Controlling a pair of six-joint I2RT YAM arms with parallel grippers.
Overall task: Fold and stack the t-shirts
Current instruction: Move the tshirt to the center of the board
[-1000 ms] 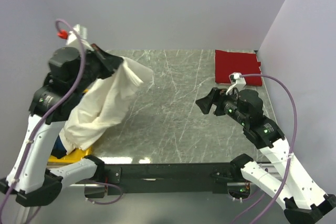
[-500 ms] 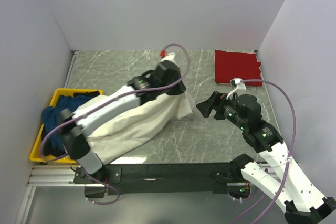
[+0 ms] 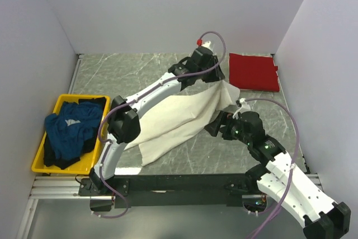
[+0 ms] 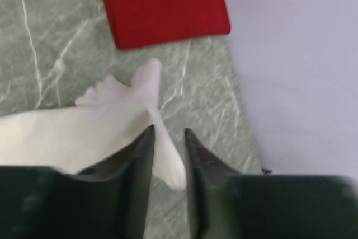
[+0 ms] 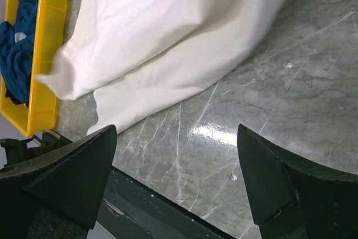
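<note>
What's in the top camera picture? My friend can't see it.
The left hand reaches across the grey table to the far end of a loosely laid cream-white t-shirt. The right hand is open beside it; a folded red t-shirt lies at the back, a blue t-shirt in a yellow tray.

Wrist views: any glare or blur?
Right wrist: a bright glare patch on the table, cream-white t-shirt partly blurred. Left wrist: soft overall, the left gripper and red t-shirt blurred at their edges.
</note>
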